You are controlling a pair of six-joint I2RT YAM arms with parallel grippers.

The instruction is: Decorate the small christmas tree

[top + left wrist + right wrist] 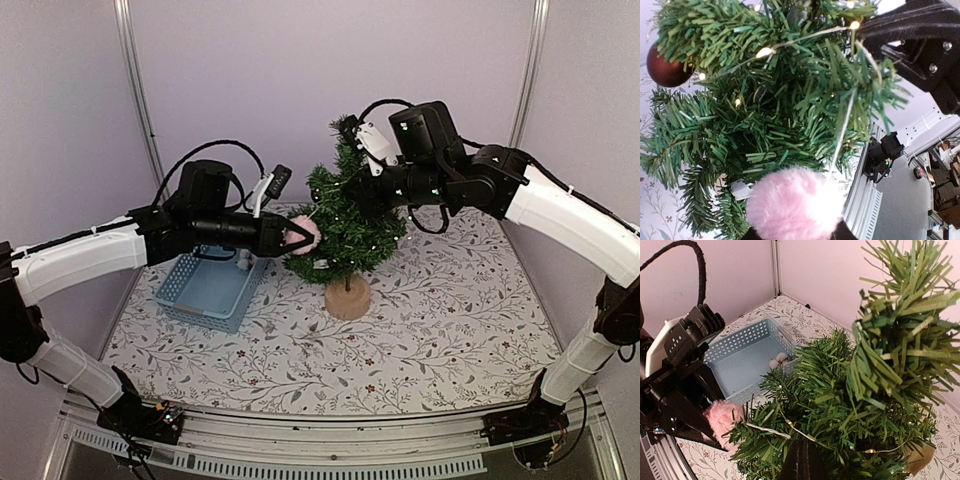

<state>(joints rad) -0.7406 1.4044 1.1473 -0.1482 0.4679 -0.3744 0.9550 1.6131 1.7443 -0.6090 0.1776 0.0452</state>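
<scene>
Where the two arms reach in, the table [450, 300] is covered by a pale cloth printed with small leafy sprigs, and plain lilac walls [300, 80] close it in on three sides, with metal posts [135, 90] in the back corners. A blue basket [205, 290] with perforated sides sits on the left of the cloth. The small christmas tree [345, 225] stands upright near the middle on its round wooden base [347, 298], just right of the basket. It carries a strand of lit fairy lights [765, 51] and a dark red bauble [662, 67]. The left gripper [293, 237] holds a pink pom-pom [305, 233] between its fingers, pressed against the left side of the tree at mid height. The right gripper [355, 195] is buried in the upper branches from the right with its jaws closed together; whether a twig is pinched between them cannot be made out.
</scene>
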